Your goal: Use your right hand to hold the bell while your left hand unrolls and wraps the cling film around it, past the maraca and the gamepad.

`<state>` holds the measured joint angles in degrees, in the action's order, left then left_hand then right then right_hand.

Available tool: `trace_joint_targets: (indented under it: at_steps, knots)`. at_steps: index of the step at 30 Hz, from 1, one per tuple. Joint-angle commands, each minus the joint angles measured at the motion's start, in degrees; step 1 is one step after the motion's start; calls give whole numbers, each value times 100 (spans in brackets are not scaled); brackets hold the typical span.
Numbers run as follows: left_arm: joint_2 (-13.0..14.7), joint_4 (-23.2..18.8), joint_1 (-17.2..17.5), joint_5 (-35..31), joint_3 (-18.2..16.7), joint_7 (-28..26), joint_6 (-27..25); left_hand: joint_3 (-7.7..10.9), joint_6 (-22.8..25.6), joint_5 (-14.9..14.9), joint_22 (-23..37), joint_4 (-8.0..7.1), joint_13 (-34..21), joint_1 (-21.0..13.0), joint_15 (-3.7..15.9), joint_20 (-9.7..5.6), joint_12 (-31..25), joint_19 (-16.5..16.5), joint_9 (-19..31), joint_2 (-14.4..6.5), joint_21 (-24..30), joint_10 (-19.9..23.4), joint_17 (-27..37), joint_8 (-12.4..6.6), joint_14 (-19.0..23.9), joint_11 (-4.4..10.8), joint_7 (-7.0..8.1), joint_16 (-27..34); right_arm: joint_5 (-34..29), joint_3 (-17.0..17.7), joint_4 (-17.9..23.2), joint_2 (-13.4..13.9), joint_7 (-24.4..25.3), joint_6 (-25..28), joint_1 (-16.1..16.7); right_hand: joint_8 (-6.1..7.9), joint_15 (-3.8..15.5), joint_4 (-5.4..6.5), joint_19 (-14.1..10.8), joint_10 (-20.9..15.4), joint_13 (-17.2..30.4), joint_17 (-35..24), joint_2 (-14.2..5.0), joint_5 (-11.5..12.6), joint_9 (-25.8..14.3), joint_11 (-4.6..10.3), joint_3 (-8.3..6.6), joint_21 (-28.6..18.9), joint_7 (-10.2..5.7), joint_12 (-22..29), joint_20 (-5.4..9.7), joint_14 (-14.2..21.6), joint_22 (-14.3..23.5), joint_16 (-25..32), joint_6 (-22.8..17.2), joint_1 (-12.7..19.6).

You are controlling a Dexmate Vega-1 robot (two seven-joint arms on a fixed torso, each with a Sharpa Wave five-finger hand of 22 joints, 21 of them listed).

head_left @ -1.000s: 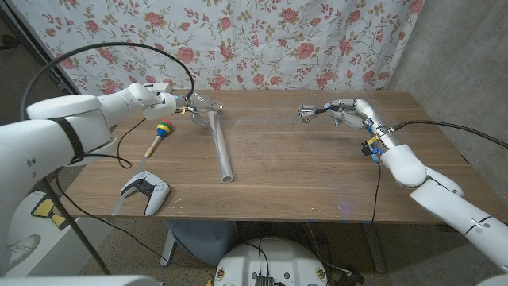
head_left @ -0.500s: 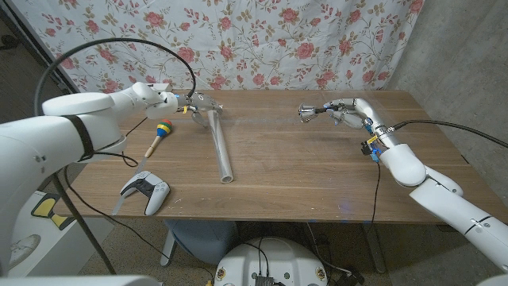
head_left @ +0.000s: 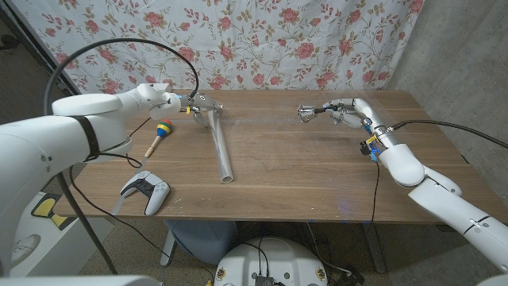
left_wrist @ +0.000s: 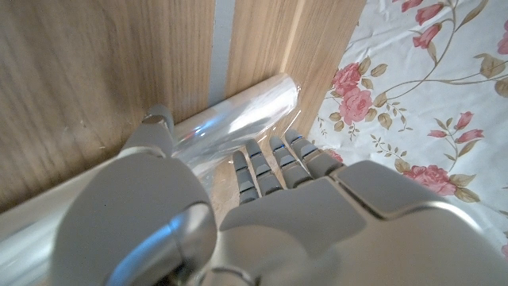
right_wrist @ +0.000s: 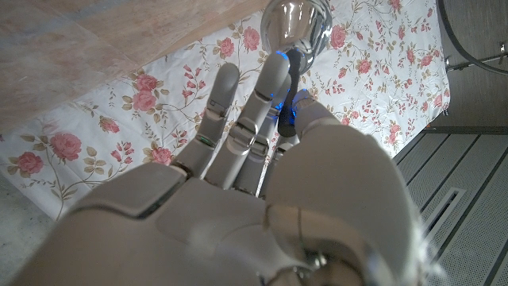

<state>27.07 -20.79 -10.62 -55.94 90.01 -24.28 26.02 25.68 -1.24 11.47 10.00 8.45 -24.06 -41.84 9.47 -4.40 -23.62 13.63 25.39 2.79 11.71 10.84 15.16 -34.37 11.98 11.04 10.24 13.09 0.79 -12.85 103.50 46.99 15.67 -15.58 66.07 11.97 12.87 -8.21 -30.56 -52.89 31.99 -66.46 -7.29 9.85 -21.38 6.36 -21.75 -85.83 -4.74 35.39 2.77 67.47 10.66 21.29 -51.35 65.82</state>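
Bell held up at the right, film roll gripped at the left — the wrap not yet begun.

The right hand [head_left: 343, 114] pinches the bell [head_left: 305, 112] by its dark handle, holding it off the table [head_left: 302, 175] with its mouth turned toward the roll, probably so film can pass around it freely. The left hand [head_left: 193, 106] has its fingers [left_wrist: 266, 163] curled over the far end of the roll [head_left: 220, 144], thumb on the other side, grasping it; the roll's near end rests on the wood, slanting toward the front edge. The maraca [head_left: 160, 133] and the gamepad [head_left: 145, 190] lie to the left of the roll, well apart from the bell — so the film should have an open stretch of table to cross, as I judge it.
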Motion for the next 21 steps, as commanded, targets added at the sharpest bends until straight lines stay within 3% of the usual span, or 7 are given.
trace_joint_targets:
  at_steps: [1,16,21]
  knots:
    - [-76,44,23,124,138,112,-86,-10,-3,3,16,29,-23,7,14,3,-26,71,8,-4,47,-11,10,-35,79,-3,-1,-37,-7,12,31,-8,45,46,38,-4,25,3,29,-13,30,-9,-20,49,-21,44,-46,-41,-2,-14,873,49,15,-9,-47,-18]
    - [-79,48,60,200,159,209,-79,-3,91,-7,33,27,-50,-7,20,19,-85,461,5,-19,160,89,-9,-153,266,33,-11,-30,7,-19,-44,-21,23,-8,5,-5,26,6,31,-14,41,-4,-22,48,-20,46,-55,-46,-4,-24,872,58,14,-27,-49,-27]
    - [-98,56,81,270,129,297,-135,1,85,-10,45,32,-63,-20,3,224,-92,723,1,-20,243,87,-18,-190,364,29,-28,-26,10,-29,-52,-28,27,0,0,-4,26,6,31,-22,36,-4,-20,48,-20,42,-58,-48,1,-30,871,57,13,-33,-51,-31]
